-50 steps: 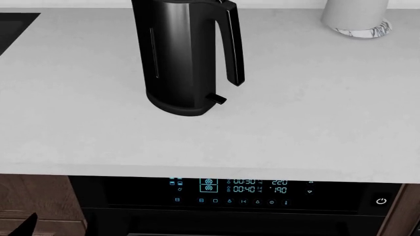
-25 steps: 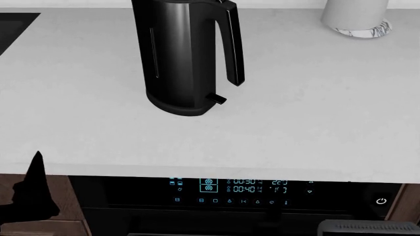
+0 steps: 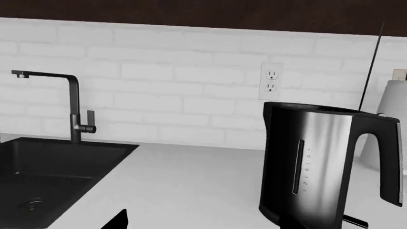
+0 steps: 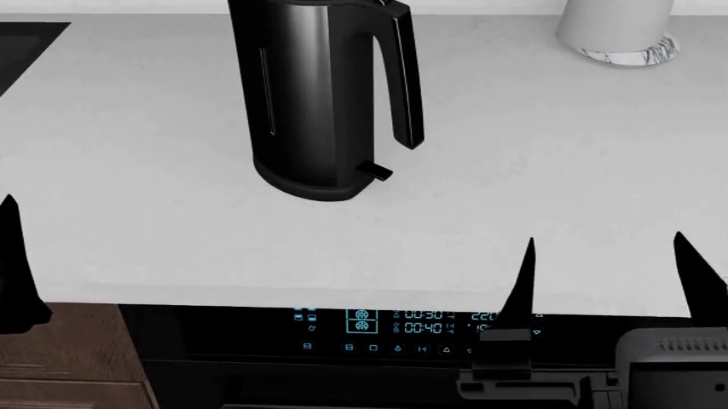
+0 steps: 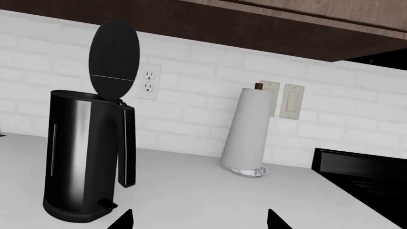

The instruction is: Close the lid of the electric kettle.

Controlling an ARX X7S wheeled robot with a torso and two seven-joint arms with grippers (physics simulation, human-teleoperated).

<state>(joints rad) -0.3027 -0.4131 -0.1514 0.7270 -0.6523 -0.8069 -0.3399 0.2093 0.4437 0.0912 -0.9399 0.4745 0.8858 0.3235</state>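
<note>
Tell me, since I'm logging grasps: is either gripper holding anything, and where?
Nothing is held; both grippers, left and right, are apart from the electric kettle.

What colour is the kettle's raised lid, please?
Matte black; the lid stands upright above the electric kettle, clearest in the right wrist view.

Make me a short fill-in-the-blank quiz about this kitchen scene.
1. The kettle's lid stands ____.
2. The electric kettle sits on the ____.
3. Right of the kettle stands a roll of ____ towel.
4. The right hand touches ____.

Missing words: open; countertop; paper; nothing
</note>
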